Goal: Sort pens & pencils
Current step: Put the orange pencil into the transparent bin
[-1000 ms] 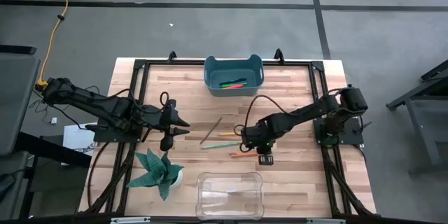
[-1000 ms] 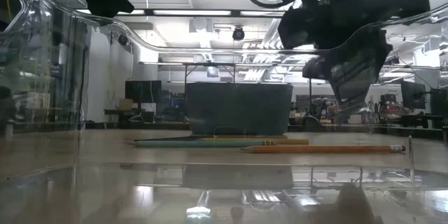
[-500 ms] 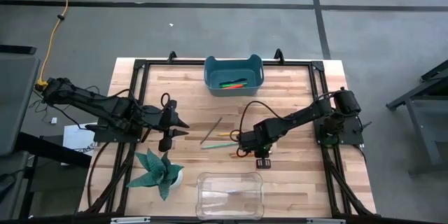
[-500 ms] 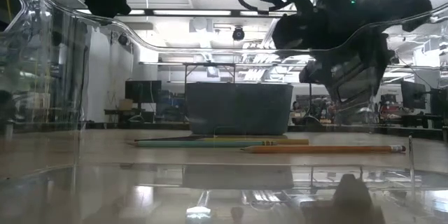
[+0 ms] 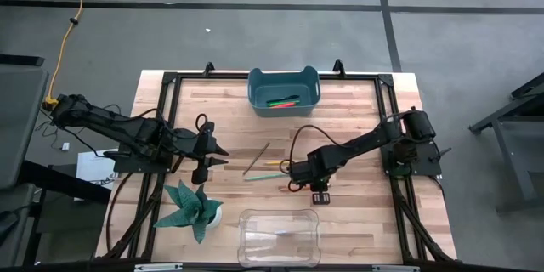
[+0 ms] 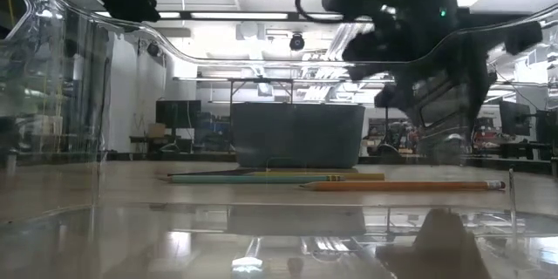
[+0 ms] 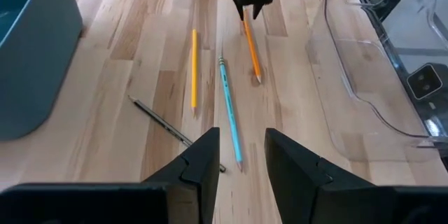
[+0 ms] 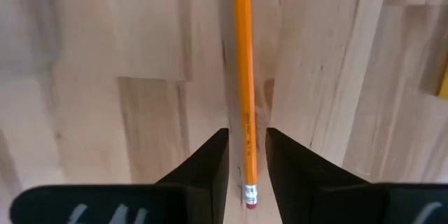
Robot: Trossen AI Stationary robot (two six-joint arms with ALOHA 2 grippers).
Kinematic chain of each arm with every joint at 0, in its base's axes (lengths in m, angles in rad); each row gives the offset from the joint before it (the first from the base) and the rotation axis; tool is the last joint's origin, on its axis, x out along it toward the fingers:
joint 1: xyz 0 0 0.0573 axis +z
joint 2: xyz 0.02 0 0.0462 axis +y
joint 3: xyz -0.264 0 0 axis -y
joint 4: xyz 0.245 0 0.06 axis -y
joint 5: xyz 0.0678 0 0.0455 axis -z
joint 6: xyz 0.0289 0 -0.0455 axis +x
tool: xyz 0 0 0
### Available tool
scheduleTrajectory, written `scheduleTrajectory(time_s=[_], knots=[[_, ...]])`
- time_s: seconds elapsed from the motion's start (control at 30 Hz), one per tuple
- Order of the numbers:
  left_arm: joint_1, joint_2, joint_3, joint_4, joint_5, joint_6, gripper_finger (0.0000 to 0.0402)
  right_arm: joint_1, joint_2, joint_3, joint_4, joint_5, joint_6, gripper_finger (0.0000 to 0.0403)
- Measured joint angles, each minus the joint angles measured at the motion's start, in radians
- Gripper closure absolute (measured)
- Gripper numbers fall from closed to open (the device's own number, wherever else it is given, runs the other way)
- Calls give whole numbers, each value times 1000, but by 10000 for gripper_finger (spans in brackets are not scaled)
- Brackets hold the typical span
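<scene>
Grey floor with dark seams surrounds a pale plank table (image 5: 357,212) edged by a black frame. Through the low view, a lab with ceiling lights sits behind.

Left side: left gripper (image 5: 223,155) hovers over the left half of the table, fingers (image 7: 203,164) spread apart, nothing between them. Just near of it stands a green plant (image 5: 194,207) at the table's near-left. Bare wood lies between the gripper and the pencils.

Centre: four pencils lie flat on the wood, loosely fanned, none touching. Dark pencil (image 7: 175,132) is leftmost, thin, angled. Yellow pencil (image 7: 194,68) and teal pencil (image 7: 230,117) lie side by side, close, with a narrow gap. Orange pencil (image 8: 242,77) is on the right of the group, nearest the clear bin, eraser end with metal band visible in the right wrist view. Far centre, the blue bin (image 5: 284,91) at the table's far edge holds the pens: green pen (image 5: 279,100) and red pen (image 5: 286,104) lying together on its floor. Near centre, a clear bin (image 5: 280,236) sits at the near edge; open wood separates it from the pencils.

Right: right gripper (image 8: 246,157) is low over the orange pencil, fingers (image 8: 208,161) parted and straddling its eraser end, one each side, not clamped. The right part of the table is bare wood up to the frame.
</scene>
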State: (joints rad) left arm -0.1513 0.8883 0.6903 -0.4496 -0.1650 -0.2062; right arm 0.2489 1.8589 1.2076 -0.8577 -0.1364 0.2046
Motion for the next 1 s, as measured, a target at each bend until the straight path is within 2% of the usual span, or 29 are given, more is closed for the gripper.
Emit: scheduleTrajectory(time_s=[1.0], knots=[[0,0,0,-25,18,-8,298,0,69,2,28,53,-4,316]])
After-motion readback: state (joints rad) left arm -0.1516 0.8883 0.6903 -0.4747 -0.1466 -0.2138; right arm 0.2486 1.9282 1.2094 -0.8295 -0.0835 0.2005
